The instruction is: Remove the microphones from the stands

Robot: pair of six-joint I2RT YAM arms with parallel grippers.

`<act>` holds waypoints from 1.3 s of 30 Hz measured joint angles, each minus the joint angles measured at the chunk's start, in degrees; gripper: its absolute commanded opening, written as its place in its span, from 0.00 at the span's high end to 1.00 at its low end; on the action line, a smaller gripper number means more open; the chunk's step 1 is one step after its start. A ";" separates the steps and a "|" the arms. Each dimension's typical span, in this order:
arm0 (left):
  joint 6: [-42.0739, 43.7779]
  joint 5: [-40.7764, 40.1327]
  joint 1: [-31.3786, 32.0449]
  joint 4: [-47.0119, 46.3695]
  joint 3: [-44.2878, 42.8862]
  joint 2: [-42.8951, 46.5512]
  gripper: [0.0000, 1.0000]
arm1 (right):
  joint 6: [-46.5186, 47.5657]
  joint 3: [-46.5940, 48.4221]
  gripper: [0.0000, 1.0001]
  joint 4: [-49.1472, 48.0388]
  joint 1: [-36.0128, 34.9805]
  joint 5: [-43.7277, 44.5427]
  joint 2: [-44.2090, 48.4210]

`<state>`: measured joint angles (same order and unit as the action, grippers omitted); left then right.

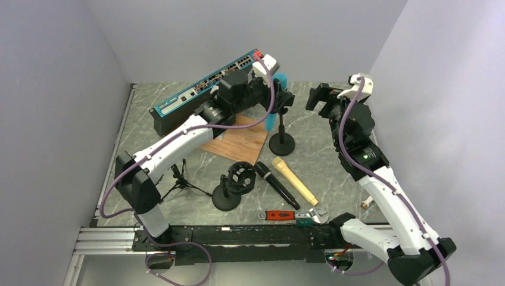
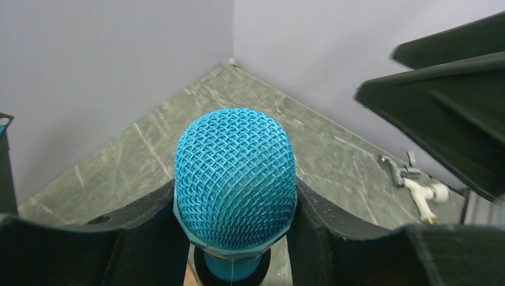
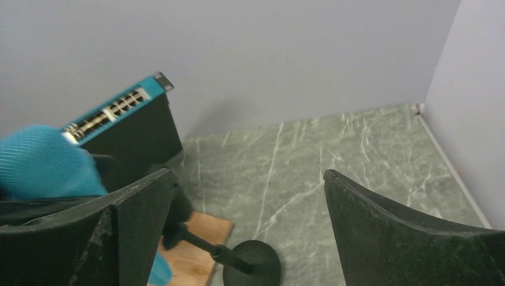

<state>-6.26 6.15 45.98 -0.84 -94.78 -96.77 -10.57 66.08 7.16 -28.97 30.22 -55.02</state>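
Note:
A blue microphone (image 1: 281, 78) sits upright in a black desk stand (image 1: 281, 144) at the back middle of the table. In the left wrist view its mesh head (image 2: 235, 179) fills the gap between my fingers, and the stand's round base shows just under it. My left gripper (image 1: 279, 98) is shut on the microphone's head, with both fingers touching its sides. My right gripper (image 1: 317, 97) is open and empty, just right of the stand and above the table. In the right wrist view the stand's round base (image 3: 253, 265) lies between the open fingers and the blue microphone (image 3: 41, 170) is at the left.
A teal network switch (image 1: 202, 89) stands at the back left and a wooden board (image 1: 238, 143) lies beside the stand. Nearer are an empty stand with a shock mount (image 1: 229, 190), a black microphone (image 1: 277, 185), a tan microphone (image 1: 295, 180), a red-handled wrench (image 1: 292, 215) and a small tripod (image 1: 178, 179).

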 measured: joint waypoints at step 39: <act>2.95 46.69 -13.44 5.46 -7.67 -5.81 1.00 | -9.66 -6.88 0.08 -48.52 23.32 -98.07 -29.73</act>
<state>-3.31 52.84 32.53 4.62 -102.45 -102.59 -20.23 59.20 -41.36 -5.65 -67.85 -84.75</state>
